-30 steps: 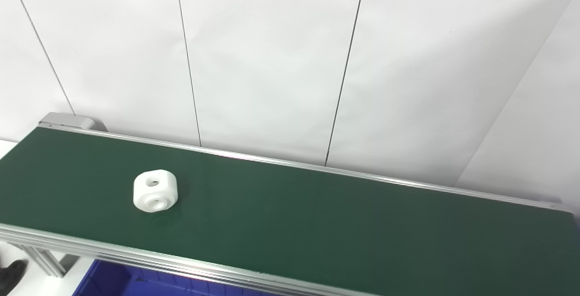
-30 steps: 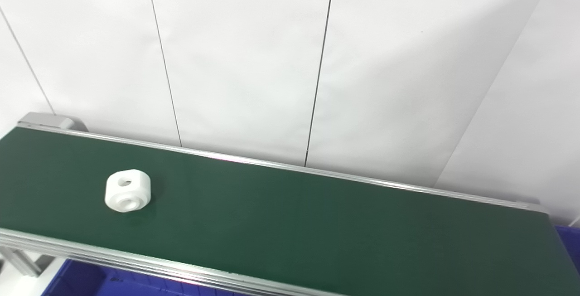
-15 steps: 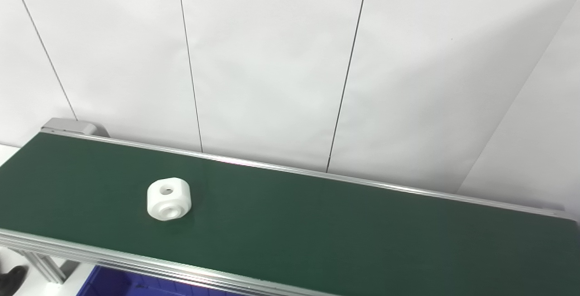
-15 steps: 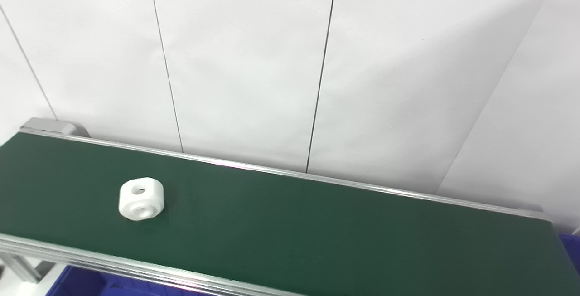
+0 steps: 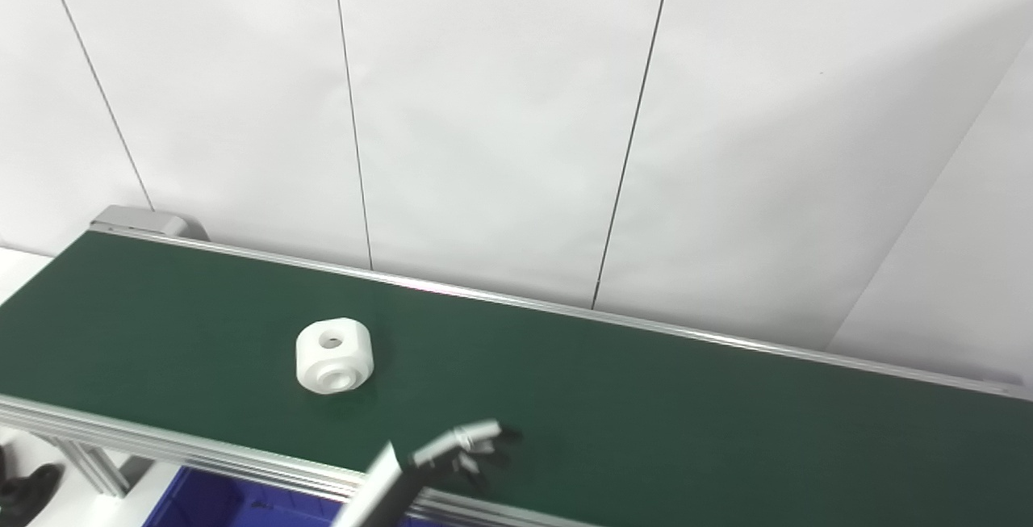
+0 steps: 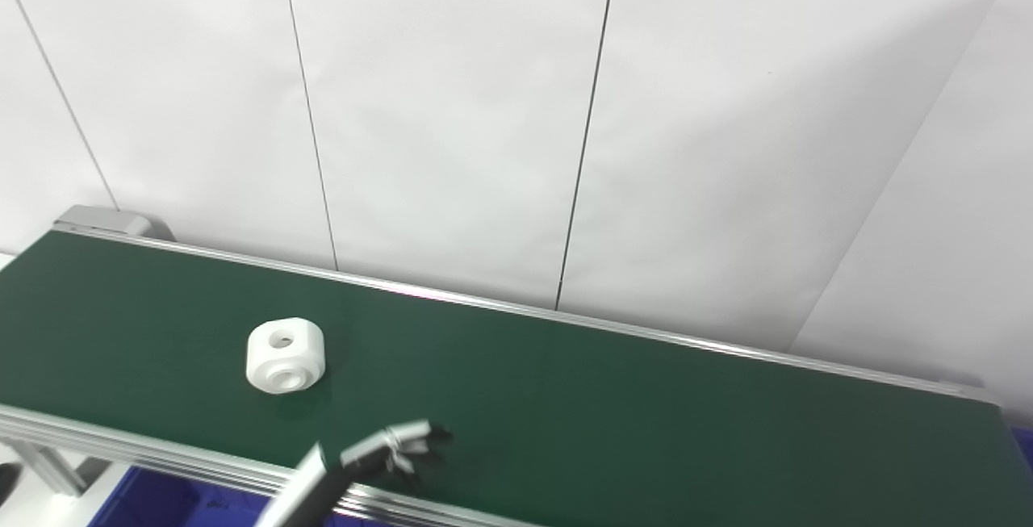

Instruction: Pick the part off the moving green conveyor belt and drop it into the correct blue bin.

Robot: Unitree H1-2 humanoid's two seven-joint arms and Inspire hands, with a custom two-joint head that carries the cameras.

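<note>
Left eye view: white blocky plastic part with round bored holes (image 5: 334, 355) sits on the dark green conveyor belt (image 5: 646, 398), toward its left end, nearer the front rail. Left hand (image 5: 468, 446) hovers over the belt's front edge, well right of the part, holding nothing; fingers blurred, can't tell if spread or curled. Blue plastic bin (image 5: 218, 503) below front rail. Right eye view: same layout, part (image 6: 286, 355) untouched. Likely light, rigid, smooth; pinch across opposite flat sides.
</note>
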